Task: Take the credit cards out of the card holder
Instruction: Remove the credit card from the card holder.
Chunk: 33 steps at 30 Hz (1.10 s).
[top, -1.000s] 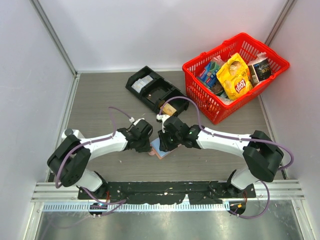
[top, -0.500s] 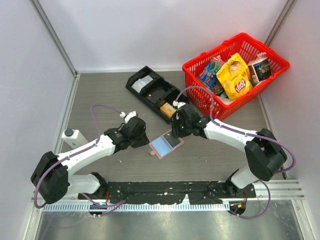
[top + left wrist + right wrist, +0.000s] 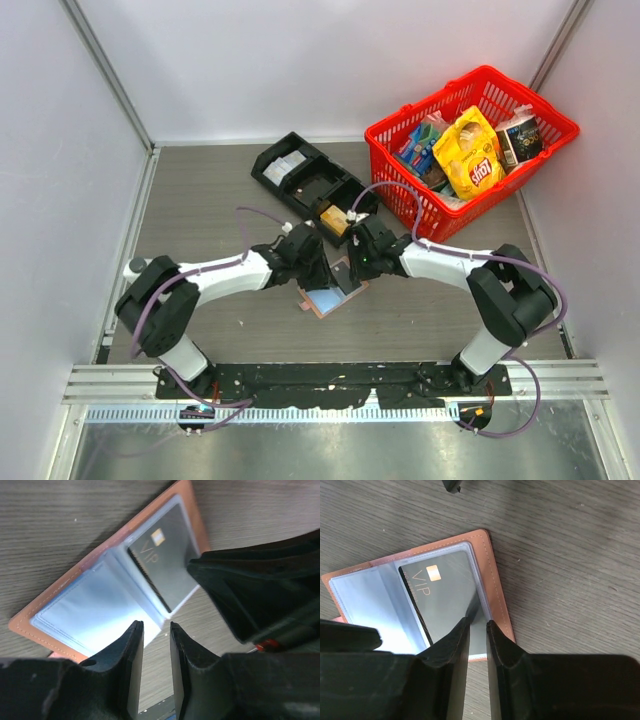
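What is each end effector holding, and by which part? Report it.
Cannot be told. The right end effector straddles the VIP card's near edge, the left end effector the card holder's blue page edge; no firm pinch shows.

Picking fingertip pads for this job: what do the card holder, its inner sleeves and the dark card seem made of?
Card holder: looks like leather or faux leather, matte tan, stitched edge.
Inner sleeves: thin clear plastic, pale blue, glossy glare.
Dark card: probably rigid plastic, semi-gloss, gold chip and VIP lettering.
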Each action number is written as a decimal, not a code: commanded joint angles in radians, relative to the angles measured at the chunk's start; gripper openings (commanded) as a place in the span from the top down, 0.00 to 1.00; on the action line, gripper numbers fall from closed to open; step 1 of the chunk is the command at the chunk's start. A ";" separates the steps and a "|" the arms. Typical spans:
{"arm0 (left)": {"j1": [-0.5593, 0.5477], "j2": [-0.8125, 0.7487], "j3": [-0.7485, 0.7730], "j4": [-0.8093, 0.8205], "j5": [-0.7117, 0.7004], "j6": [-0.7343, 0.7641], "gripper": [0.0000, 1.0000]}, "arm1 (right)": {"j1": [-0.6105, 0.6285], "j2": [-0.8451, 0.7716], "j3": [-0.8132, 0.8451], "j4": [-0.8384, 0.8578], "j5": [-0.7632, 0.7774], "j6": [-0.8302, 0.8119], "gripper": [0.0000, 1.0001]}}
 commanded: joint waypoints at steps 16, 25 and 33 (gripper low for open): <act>-0.004 0.026 0.001 -0.275 -0.270 0.203 0.76 | 0.008 -0.183 -0.099 0.029 -0.069 0.111 0.75; -0.004 -0.057 0.035 -0.170 -0.166 0.103 0.68 | -0.041 -0.122 -0.037 0.069 -0.070 0.066 0.68; -0.004 -0.079 -0.020 0.068 -0.082 -0.072 0.65 | -0.062 -0.058 -0.027 0.109 -0.089 0.023 0.69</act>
